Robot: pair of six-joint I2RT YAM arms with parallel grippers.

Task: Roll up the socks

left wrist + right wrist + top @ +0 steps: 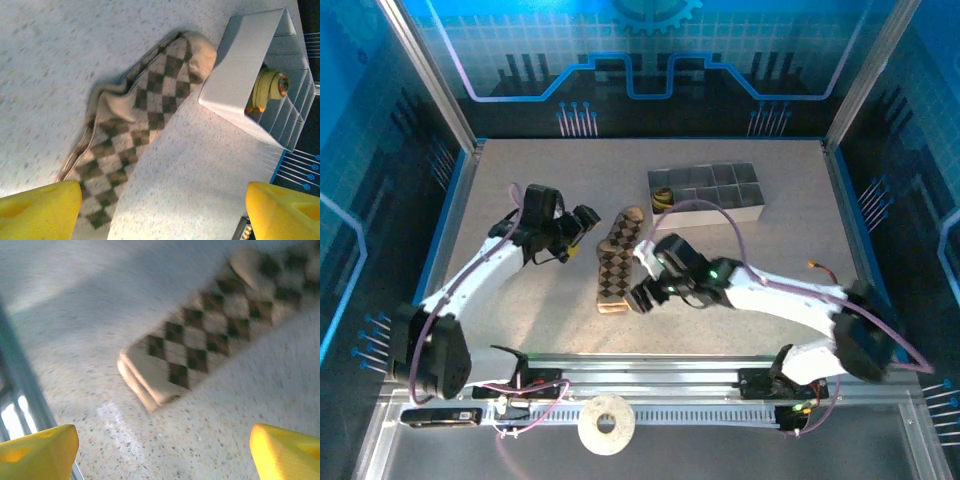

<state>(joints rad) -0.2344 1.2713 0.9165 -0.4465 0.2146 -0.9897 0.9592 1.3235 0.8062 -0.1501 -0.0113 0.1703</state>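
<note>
A brown and tan diamond-check fabric sock (617,262) lies flat and unrolled in the middle of the speckled pale bench (520,320), its rounded tan toe pointing toward the far side and its straight end toward the arms. In the left wrist view the sock (145,130) runs diagonally, with its toe near the corner of a grey plastic compartment tray (235,75); whether the two touch cannot be told. A rolled olive-green sock with an orange stripe (267,87) sits inside the end compartment of that tray (740,190), also seen from above (662,198).

The left claw (582,224) hovers just left of the sock's far half, released, its yellow fingers (40,210) spread wide and gripping nothing. The right claw (644,295) sits just beside the sock's near end on the right, likewise released; in its blurred wrist view the yellow fingers (285,452) stand wide apart above bare bench, with the sock's straight end (200,345) lying beyond them
</note>
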